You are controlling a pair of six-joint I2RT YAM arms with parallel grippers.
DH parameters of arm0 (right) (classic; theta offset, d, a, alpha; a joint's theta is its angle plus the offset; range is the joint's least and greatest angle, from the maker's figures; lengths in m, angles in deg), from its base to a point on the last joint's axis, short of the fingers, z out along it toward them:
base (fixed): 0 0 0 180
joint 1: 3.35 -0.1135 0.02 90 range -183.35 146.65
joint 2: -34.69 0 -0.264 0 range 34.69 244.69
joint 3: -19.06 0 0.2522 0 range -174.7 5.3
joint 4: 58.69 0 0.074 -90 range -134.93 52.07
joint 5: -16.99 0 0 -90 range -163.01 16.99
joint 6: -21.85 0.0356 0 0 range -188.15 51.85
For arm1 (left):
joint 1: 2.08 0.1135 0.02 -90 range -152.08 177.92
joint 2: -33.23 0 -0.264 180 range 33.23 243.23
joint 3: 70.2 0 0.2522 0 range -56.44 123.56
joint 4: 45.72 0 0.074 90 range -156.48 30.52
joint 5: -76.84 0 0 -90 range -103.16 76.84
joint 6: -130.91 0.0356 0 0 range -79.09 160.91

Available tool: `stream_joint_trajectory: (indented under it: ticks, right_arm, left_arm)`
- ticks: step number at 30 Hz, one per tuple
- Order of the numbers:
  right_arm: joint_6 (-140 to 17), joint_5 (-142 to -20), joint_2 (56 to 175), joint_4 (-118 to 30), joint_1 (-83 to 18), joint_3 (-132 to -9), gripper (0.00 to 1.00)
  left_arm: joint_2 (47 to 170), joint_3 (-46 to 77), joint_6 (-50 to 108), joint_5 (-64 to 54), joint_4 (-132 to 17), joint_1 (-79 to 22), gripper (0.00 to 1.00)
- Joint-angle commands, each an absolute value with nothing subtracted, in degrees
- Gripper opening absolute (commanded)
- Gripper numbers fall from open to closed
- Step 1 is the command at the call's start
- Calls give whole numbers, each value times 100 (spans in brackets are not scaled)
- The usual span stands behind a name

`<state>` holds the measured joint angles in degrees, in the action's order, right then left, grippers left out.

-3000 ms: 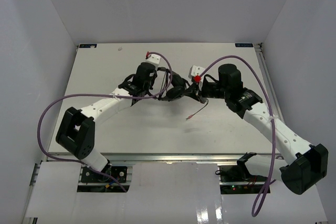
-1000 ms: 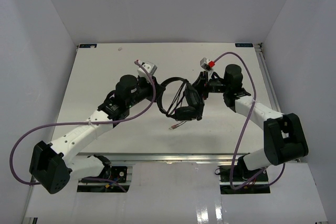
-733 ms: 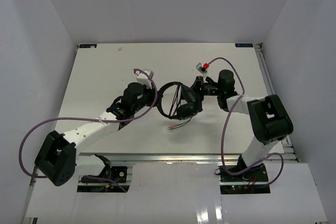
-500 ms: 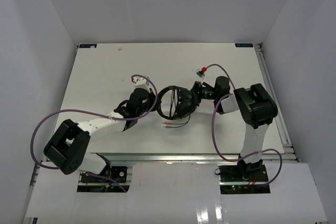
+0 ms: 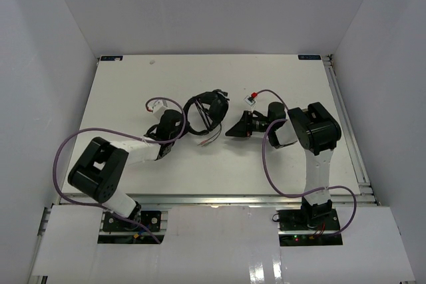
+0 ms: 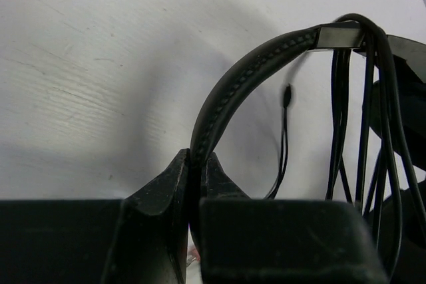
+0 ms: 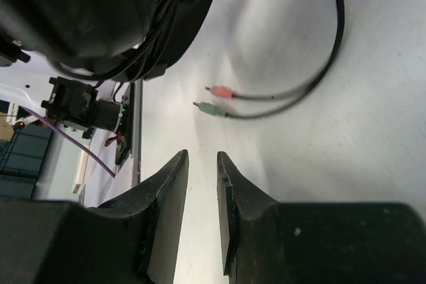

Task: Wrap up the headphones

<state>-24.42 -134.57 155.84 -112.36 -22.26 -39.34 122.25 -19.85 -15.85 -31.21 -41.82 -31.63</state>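
White walls [image 5: 46,64] close in the table [image 5: 120,91] on its left, far and right sides. Bare tabletop spreads widely at the upper left of the overhead view and along the far edge.

Left of centre, the left gripper [image 6: 198,161] is clenched on the stitched headband [image 6: 253,71] of the headphones [image 5: 205,110]. They sit just above the middle of the table, with the thin cable [image 6: 365,131] looped over the band. A pink plug [image 7: 216,90] and a green plug [image 7: 205,107] lie side by side on the surface nearby.

Further right, the right gripper [image 7: 202,159] lies low beside the headphones and apart from them, its fingers slightly parted and grasping nothing.

Small dark tags [image 5: 110,58] at the table's far corners are too small to read.
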Motion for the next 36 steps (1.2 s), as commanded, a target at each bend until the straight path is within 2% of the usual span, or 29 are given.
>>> stream_joint_trajectory:
  ticks: [1, 8, 10, 12, 14, 15, 18, 19, 21, 22, 23, 27, 34, 36]
  right_arm:
    - [-3166, -13217, 15277, -10469, -2233, -4045, 31]
    - [-4846, -12904, 14157, -8291, -2217, -3983, 31]
    - [-5925, -12783, 13501, -7054, -2215, -4020, 32]
    - [-6289, -12621, 13055, -6194, -2215, -4073, 33]
    - [-7180, -12380, 12362, -5422, -2193, -3987, 41]
    - [-7441, -12276, 11945, -5019, -2174, -3945, 48]
    - [-7900, -11934, 10921, -4382, -2066, -3737, 69]
    - [-7960, -11804, 10630, -4223, -2019, -3672, 75]
    - [-8056, -11576, 10024, -4069, -1883, -3532, 92]
    - [-8024, -11450, 9804, -4024, -1827, -3479, 94]
    - [-7969, -11291, 9539, -3993, -1754, -3411, 90]
    - [-7768, -10316, 8858, -3864, -1666, -3324, 90]
    - [-7271, -8039, 7994, -3124, -1653, -3640, 90]
    - [-7435, -7786, 7751, -2983, -1653, -3563, 90]
  left_arm:
    - [12530, -1332, -2124, -3153, -4645, -3052, 0]
    - [14289, 1114, -2307, -3665, -7488, -3020, 0]
    - [14666, 1647, -2332, -3920, -8433, -3020, 0]
    - [14929, 2026, -2249, -3996, -8869, -3020, 0]
    - [14927, 2223, -1986, -4227, -9128, -3035, 9]
    - [14873, 2241, -1847, -4314, -9167, -3068, 21]
    - [14415, 2075, -1111, -4633, -9138, -3224, 73]
    - [14238, 1991, -838, -4770, -9138, -3278, 87]
    - [13745, 1713, -350, -4931, -9135, -3365, 98]
    - [13506, 1575, -144, -4939, -9123, -3400, 98]
    - [13192, 1396, 72, -4945, -9104, -3406, 98]
    - [11885, 786, 773, -4453, -8765, -3424, 98]
    - [8504, -987, 2491, -1618, -7556, -3389, 98]
    - [7749, -1435, 2704, -1052, -7524, -3381, 98]
